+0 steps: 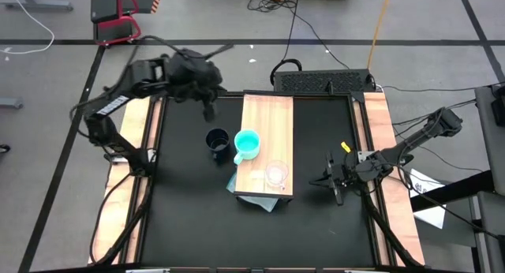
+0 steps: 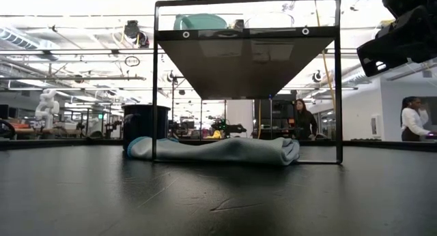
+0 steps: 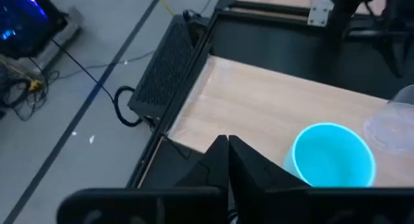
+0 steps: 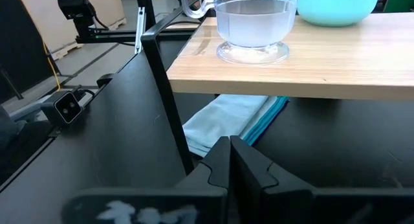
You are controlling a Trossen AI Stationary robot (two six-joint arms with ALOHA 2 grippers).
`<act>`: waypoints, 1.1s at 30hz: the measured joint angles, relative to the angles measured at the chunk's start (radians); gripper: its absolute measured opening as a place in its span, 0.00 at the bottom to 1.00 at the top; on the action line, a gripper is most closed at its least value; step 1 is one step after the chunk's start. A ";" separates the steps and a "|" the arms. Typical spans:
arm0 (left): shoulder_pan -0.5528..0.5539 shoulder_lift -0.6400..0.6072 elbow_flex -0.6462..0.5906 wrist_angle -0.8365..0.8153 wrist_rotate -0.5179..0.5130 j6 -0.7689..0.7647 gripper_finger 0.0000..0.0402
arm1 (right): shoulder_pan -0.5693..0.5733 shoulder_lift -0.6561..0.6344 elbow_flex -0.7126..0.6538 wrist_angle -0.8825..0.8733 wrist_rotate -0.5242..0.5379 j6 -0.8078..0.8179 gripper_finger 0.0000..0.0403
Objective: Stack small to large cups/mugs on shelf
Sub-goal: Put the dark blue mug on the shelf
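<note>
The light-wood shelf (image 1: 267, 123) stands raised on a dark frame at mid-table. The turquoise mug (image 1: 247, 144) stands upright on it by its left edge. The clear glass mug (image 1: 276, 173) stands upright nearer the shelf's near end and also shows in the right wrist view (image 4: 253, 26). The dark navy mug (image 1: 218, 141) stands on the black table left of the shelf. My left gripper (image 1: 209, 111) is shut and empty, up in the air beyond the navy mug. My right gripper (image 1: 331, 182) is shut and empty, right of the shelf, pointing at the glass mug.
A folded light-blue cloth (image 2: 218, 151) lies on the table under the shelf's near end. The shelf's thin dark legs (image 4: 165, 94) stand at its corners. Wooden side strips (image 1: 379, 115) line the table. People stand in the room behind (image 2: 304, 120).
</note>
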 joint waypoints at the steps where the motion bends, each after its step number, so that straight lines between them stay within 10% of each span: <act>1: -0.002 -0.012 0.000 -0.001 -0.002 0.004 0.02 | 0.000 0.000 0.000 0.000 0.000 0.000 0.00; 9: -0.007 -0.089 -0.063 -0.002 -0.085 -0.003 0.00 | 0.000 0.000 0.000 0.000 0.000 -0.006 0.00; 33: 0.200 -0.442 -1.021 0.664 0.172 -0.079 0.00 | 0.000 0.000 0.000 0.000 0.000 -0.008 0.00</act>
